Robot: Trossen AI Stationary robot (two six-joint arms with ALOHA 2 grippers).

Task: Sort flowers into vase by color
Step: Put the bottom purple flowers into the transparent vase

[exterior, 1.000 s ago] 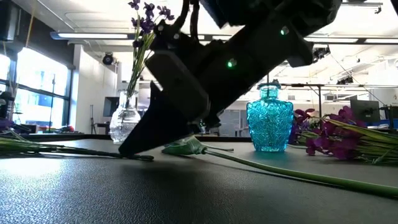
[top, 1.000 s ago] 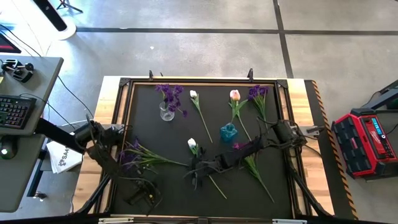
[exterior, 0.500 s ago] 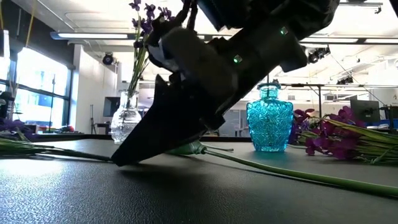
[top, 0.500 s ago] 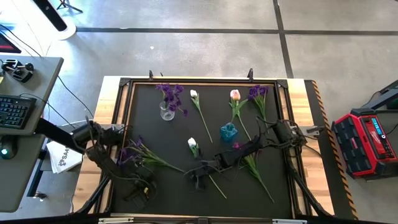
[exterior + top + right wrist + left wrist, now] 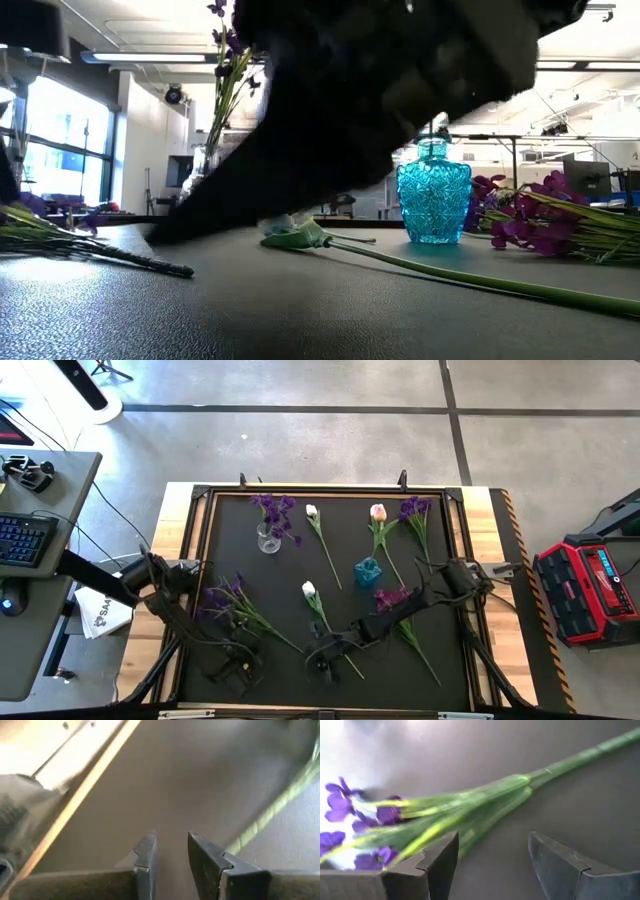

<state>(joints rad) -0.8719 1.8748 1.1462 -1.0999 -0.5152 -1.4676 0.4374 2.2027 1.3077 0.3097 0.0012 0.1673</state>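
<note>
Overhead, a black mat [image 5: 330,510] sits above grey concrete floor [image 5: 300,440].

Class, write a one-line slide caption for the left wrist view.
Open left pincer beside a purple sprig lying on the dark mat.

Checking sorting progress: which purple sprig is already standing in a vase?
The purple sprig in the clear glass vase at the mat's far left. The other purple sprigs lie flat on the mat.
</note>
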